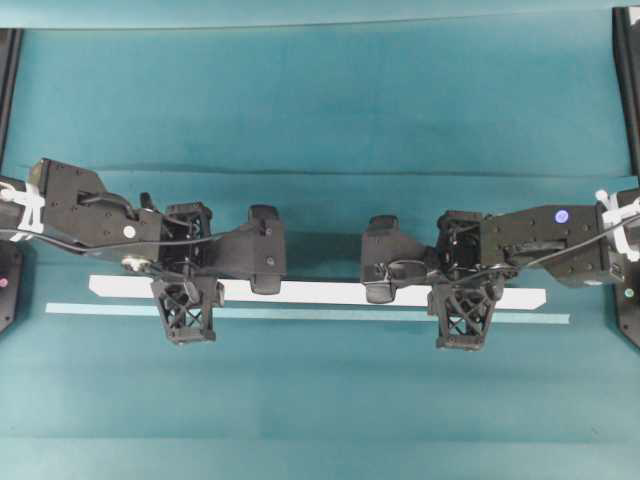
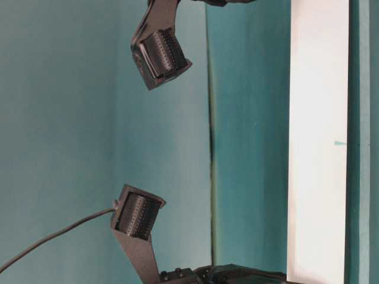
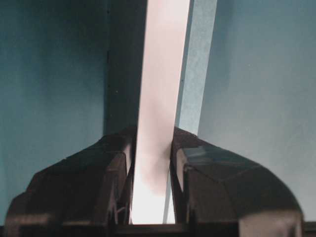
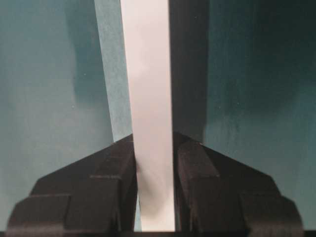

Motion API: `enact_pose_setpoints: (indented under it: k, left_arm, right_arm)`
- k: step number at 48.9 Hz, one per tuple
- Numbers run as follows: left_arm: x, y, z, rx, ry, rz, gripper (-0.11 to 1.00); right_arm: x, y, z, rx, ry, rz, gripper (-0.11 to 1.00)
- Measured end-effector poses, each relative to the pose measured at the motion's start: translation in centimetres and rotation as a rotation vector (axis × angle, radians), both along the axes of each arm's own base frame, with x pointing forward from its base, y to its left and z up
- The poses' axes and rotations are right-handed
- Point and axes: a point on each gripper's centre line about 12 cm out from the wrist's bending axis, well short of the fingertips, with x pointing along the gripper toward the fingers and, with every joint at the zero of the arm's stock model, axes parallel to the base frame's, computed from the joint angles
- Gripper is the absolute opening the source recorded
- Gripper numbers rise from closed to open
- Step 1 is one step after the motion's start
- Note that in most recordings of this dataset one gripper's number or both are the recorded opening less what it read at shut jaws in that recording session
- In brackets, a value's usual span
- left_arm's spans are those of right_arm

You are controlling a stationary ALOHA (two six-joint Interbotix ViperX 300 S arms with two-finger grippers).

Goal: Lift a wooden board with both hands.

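- Smooth, matt white face on the wooden board (image 1: 330, 292).
- Matt black plastic, faintly sheened, on the left gripper (image 3: 150, 197) and right gripper (image 4: 154, 197).
- Thin, flat, pale teal tape-like strip (image 1: 300, 314) just beside the board.
- Matt teal table cover (image 1: 320, 100), lightly creased, under the board.

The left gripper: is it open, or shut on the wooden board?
Shut on the wooden board: in the left wrist view, both fingers of the left gripper press its edges.

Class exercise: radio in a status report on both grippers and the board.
Left gripper shut on wooden board. Right gripper likewise. Board level, teal strip alongside. Nothing in the way.
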Motion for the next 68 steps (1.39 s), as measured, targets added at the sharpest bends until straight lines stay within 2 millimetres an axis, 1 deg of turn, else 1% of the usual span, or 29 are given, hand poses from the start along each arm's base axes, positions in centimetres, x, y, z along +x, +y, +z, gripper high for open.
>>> enact_pose_setpoints:
  k: [8,17,34,54,65,66,68]
  left_arm:
    - [0.1,-0.3,-0.4,-0.009,-0.001,0.023,0.17]
    - [-0.3,-0.6,-0.9,-0.014,-0.01,0.034,0.17]
    - [-0.5,-0.6,-1.0,-0.016,-0.03,0.034,0.17]
    - [-0.1,-0.7,-1.0,0.006,-0.078,-0.051,0.17]
    - [-0.2,-0.7,-1.0,0.008,-0.076,-0.056,0.17]
    - [-0.2,-0.7,-1.0,0.008,-0.076,-0.056,0.17]
    - [-0.2,-0.7,-1.0,0.008,-0.076,-0.058,0.17]
  right_arm:
    - [0.0,-0.1,-0.1,0.001,-0.002,-0.003,0.21]
    - [0.1,-0.1,-0.3,0.0,-0.003,-0.002,0.21]
    - [-0.3,-0.2,-0.6,0.004,-0.002,-0.008,0.21]
    - [-0.2,-0.1,-0.6,0.006,-0.012,-0.01,0.21]
    - [-0.2,-0.1,-0.6,0.014,-0.012,-0.019,0.22]
    - [-0.2,-0.1,-0.6,0.013,-0.014,-0.018,0.23]
    - [-0.2,-0.1,-0.6,0.014,-0.014,-0.02,0.32]
